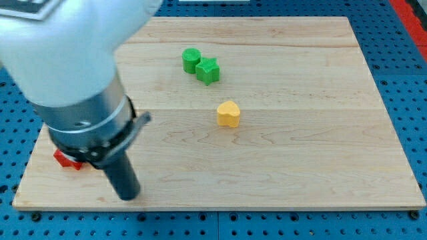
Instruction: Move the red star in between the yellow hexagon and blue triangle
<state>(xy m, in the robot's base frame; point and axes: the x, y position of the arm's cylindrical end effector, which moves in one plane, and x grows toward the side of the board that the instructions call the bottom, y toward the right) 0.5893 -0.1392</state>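
A pale wooden board (300, 153) lies on a blue pegboard desk (400, 80) dotted with holes; no brand, label or writing can be read anywhere. A big, blurred grey arm housing (67, 60) fills the view's top-left corner and narrows into a dark rod, and my tip (127, 197) sits near the board's bottom-left corner, close to its bottom edge. The arm carries no jaws, so nothing is grasped. A red block (65, 159), its shape mostly hidden behind the rod's collar, peeks out just to the view's left of the rod, hard by the board's left edge. Toward the top edge, a green cylinder (191, 60) touches a green star (208, 70). A yellow heart-like block (228, 114) stands alone near the board's middle, well apart from my tip.
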